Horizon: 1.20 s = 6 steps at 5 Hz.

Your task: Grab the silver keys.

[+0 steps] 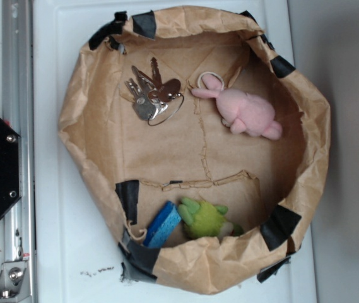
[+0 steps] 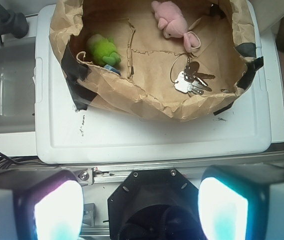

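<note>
Keys first: the silver keys (image 1: 151,95) lie fanned on the floor of a brown paper bin (image 1: 72,126), in the upper left of the exterior frame, their thin wire ring curving out to the lower right of the bunch. In the wrist view the same bunch (image 2: 191,80) sits right of centre in the upper half, close to the crumpled near wall of the bin. Beside them, near but apart, is a pink plush toy (image 1: 248,112) with a pale loop at its end. A green plush (image 1: 204,218) and a blue sponge (image 1: 163,225) sit low in the exterior frame, well away from the keys.

The gripper (image 2: 141,207) shows only in the wrist view, at the bottom edge, its two fingers (image 2: 57,210) far apart with the jaws wide and nothing between them. It hangs outside the bin, back over the robot's base, short of the white tray (image 2: 132,140), so the approach is not yet made.

Several things could spoil the grab. The keys lie flat and thin (little height for the pads to bite), so closing too high would likely slide off them, and metal on paper may skate. The bin's tall wrinkled wall stands between gripper and keys, and a low path could snag it and drag the whole bin. Coming down off target toward the pink toy risks catching its loop instead.
</note>
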Each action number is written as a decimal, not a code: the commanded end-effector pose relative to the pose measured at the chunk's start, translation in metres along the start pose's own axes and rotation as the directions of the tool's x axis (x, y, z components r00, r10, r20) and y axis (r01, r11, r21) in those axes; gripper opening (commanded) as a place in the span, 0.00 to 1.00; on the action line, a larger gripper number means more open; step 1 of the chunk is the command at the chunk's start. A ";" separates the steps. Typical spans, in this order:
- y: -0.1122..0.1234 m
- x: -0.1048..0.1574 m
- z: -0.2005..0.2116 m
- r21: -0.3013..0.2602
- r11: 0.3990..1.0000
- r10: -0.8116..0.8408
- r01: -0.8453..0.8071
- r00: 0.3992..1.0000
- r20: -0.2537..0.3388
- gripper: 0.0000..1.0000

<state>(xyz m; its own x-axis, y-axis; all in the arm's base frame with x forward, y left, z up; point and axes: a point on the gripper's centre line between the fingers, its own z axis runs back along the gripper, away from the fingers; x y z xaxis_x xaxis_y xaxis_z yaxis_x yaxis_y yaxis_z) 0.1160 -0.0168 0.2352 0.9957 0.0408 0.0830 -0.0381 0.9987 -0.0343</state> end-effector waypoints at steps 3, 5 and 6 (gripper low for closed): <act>-0.017 0.097 -0.050 0.016 0.971 0.236 -0.237 0.970 0.049 1.00; 0.012 0.135 -0.088 0.014 0.912 0.405 -0.409 0.907 0.118 1.00; 0.038 0.129 -0.098 0.074 0.852 0.508 -0.518 0.853 0.118 1.00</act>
<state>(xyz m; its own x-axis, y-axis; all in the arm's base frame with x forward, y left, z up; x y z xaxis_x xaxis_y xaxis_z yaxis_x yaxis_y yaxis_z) 0.2486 0.0114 0.1382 0.8390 0.5246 0.1447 -0.5326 0.8461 0.0207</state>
